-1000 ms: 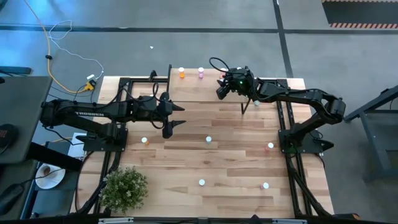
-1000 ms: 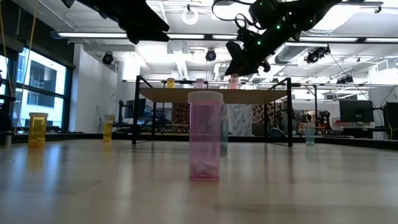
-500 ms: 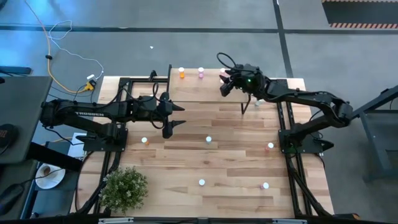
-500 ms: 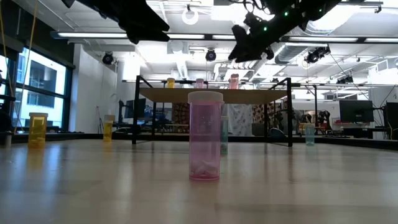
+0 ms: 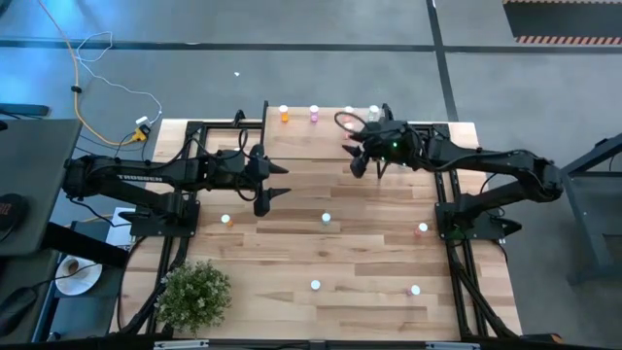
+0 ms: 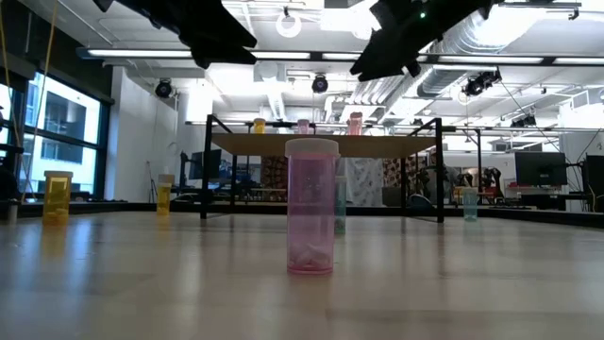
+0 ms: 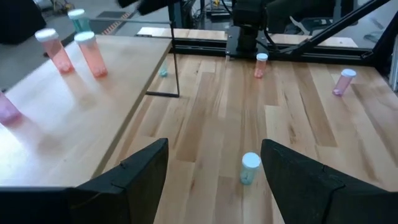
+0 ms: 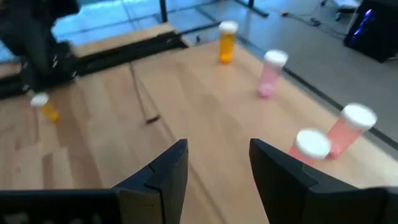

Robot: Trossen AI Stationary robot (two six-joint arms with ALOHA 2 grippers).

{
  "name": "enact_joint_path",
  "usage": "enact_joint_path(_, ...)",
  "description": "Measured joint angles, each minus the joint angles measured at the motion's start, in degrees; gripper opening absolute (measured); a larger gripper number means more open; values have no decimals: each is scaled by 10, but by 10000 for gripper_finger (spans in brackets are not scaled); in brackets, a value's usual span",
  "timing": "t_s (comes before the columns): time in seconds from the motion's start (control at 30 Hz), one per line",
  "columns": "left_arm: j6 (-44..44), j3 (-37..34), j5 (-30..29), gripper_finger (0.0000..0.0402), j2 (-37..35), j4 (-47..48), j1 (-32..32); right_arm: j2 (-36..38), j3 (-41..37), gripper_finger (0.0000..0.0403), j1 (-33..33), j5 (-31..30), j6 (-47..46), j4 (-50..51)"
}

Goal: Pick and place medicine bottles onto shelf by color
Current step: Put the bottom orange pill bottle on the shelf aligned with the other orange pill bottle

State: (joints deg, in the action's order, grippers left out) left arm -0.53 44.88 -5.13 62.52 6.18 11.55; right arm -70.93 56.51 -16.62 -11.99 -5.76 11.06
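Observation:
The shelf [image 5: 326, 141] stands at the table's far middle on black legs. An orange bottle [image 5: 283, 114], a pink one [image 5: 314, 114] and two red ones [image 8: 350, 126] stand upright along its far edge. More bottles stand on the tabletop: pale green [image 7: 249, 168], red [image 7: 260, 64], pink [image 6: 311, 206], orange [image 5: 225, 220]. My right gripper [image 5: 367, 169] hangs open above the shelf's near right corner, nothing between its fingers [image 8: 177, 168]. My left gripper [image 5: 280, 182] waits open left of the shelf, above the table.
A potted plant [image 5: 194, 295] sits at the table's near left corner. Black frame rails [image 5: 452, 209] run along both sides of the table. Other bottles stand near the front edge [image 5: 315, 285] and front right [image 5: 415, 290]. Bare wood lies between the grippers.
My right gripper has drawn back from the far part of the shelf toward the table's near and right side and has risen, staying open. The red bottles it was hiding now show on the shelf's far edge. No bottle has moved.

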Motion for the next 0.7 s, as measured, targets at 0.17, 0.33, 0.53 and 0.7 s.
enact_joint_path(0.17,-12,4,1,246,0,13,0,17,0,164,21,-1,-2,27)
enact_joint_path(0.33,-68,56,30,246,0,125,-2,35,0,164,27,-2,-4,51)
enact_joint_path(0.53,-134,85,47,246,0,222,-43,51,0,164,31,0,-9,63)
enact_joint_path(0.7,-215,88,57,246,0,297,-94,52,0,164,37,0,-7,68)
